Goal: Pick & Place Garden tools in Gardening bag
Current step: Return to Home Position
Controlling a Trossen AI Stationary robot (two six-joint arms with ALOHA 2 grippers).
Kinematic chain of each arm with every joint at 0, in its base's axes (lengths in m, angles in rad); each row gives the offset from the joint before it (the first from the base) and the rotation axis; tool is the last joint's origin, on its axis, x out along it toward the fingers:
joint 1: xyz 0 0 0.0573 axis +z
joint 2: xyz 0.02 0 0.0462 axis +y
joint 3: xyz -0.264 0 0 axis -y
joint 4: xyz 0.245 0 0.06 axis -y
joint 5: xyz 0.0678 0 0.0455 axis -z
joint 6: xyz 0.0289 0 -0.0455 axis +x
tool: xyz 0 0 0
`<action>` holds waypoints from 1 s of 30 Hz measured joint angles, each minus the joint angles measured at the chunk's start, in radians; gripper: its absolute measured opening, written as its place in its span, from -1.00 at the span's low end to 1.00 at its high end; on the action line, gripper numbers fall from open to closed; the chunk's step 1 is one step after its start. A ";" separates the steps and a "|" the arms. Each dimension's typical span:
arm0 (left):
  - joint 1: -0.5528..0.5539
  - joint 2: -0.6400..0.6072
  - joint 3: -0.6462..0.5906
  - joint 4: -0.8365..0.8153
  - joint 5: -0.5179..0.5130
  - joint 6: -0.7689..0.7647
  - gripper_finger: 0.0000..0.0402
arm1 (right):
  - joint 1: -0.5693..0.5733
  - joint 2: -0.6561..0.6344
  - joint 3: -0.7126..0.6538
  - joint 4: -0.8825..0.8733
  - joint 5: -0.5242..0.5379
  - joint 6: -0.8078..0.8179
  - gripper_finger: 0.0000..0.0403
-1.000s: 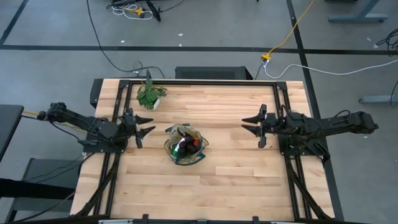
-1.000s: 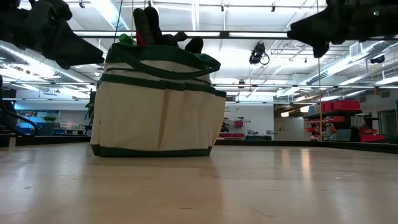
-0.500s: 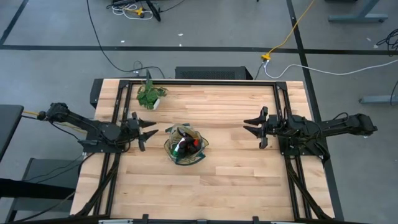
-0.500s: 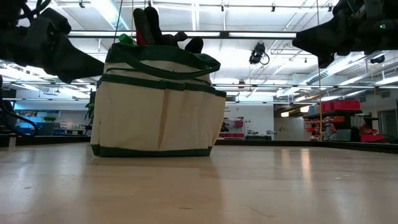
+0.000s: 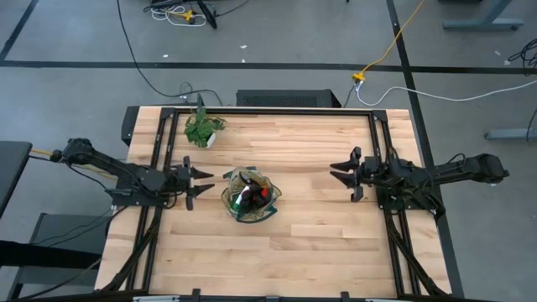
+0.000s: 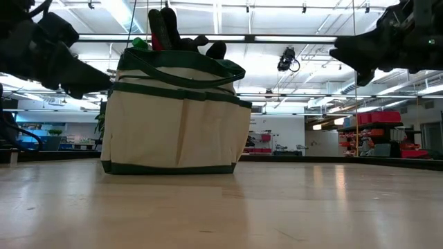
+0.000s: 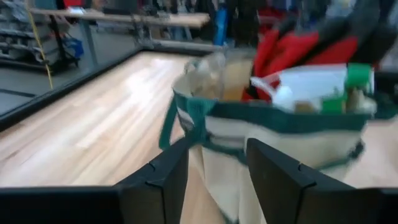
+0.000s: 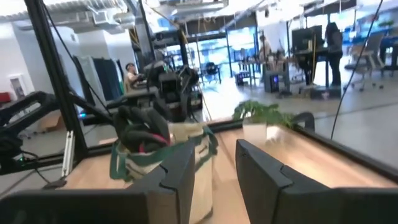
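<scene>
Sagging beige canvas bag (image 6: 173, 131), seemingly full.

Tools (image 5: 252, 195) inside bag (image 5: 228, 200); plant (image 5: 201, 128) behind.

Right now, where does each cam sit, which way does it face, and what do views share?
High: above the table, straight down; bag sits between left gripper and right gripper.
Low: table height, level across at the bag; both grippers in the top corners.
Left wrist: on left arm, past its open fingers at the bag.
Right wrist: on right arm, past its open fingers at bag and plant.
Shared: all see the bag; high and right wrist both see the plant.
</scene>
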 joint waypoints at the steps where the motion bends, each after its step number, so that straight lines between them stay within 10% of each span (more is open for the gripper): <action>1: 0.000 0.000 -0.013 0.041 -0.008 -0.002 -0.16 | 0.000 0.000 0.000 -0.012 0.000 0.008 -0.41; 30: 0.002 0.011 -0.018 0.057 0.016 -0.016 -0.17 | 0.000 0.002 0.001 -0.123 0.003 0.187 -0.41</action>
